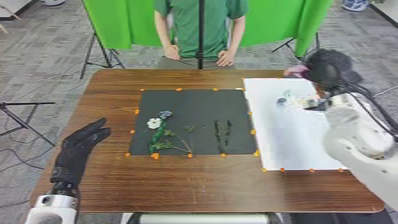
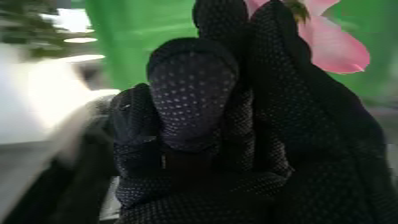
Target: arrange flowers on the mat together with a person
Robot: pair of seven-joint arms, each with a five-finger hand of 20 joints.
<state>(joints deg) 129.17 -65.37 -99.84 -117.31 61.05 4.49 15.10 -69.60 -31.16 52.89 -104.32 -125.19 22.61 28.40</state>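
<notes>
Head view: pink flower (image 1: 295, 71) held in right hand (image 1: 330, 69), near white sheet's (image 1: 289, 137) far edge; left hand (image 1: 82, 141) relaxed, extended. Placing apparently underway; flower to be brought over dark mat (image 1: 197, 110).

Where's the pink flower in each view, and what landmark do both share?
Head view: the pink flower is by the far right corner of the table, at the right hand.
Right wrist view: pink petals show beside that hand's fingertips.
Shared landmark: the green cloth in the background.
</notes>
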